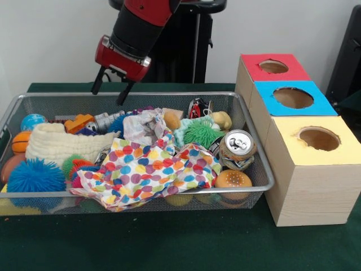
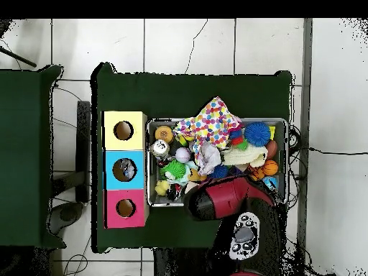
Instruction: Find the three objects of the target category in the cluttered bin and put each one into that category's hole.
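Judging from the front view, the spiky green ball (image 1: 201, 133) in the right part of the wire bin (image 1: 256, 148), if it is a target, is soft, light and springy; squeezing it across its middle should hold. The dented can (image 1: 236, 149) beside it is stiff and slick. The gripper (image 1: 110, 90) hangs over the bin's far left rim, tilted, jaws apart and empty. A dotted cloth (image 1: 152, 169) may hide more.

From overhead, the arm (image 2: 226, 200) covers the bin's near edge; the three boxes (image 2: 124, 169) sit just beside the bin.
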### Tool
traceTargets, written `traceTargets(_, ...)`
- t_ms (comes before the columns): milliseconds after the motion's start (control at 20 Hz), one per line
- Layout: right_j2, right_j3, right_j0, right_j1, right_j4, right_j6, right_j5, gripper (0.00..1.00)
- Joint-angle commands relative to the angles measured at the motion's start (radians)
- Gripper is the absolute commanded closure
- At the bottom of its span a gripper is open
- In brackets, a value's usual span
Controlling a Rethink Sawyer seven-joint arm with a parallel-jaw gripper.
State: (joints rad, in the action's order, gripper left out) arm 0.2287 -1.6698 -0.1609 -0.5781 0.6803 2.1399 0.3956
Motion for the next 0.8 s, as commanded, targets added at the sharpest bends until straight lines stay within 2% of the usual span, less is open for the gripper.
traceTargets(50, -0.194, 0.071, -0.085, 0.046, -0.007, -0.219, 0.147, 0.0)
traceTargets(200, -0.255, 0.08, -0.137, 0.043, -0.016, -0.28, 0.196, 0.0)
traceTargets(500, -0.349, 0.113, -0.204, 0.058, -0.009, -0.341, 0.29, 0.0)
traceTargets(700, -0.389, 0.131, -0.225, 0.067, 0.007, -0.351, 0.326, 0.0)
traceTargets(800, -0.376, 0.132, -0.204, 0.058, 0.034, -0.323, 0.334, 0.0)
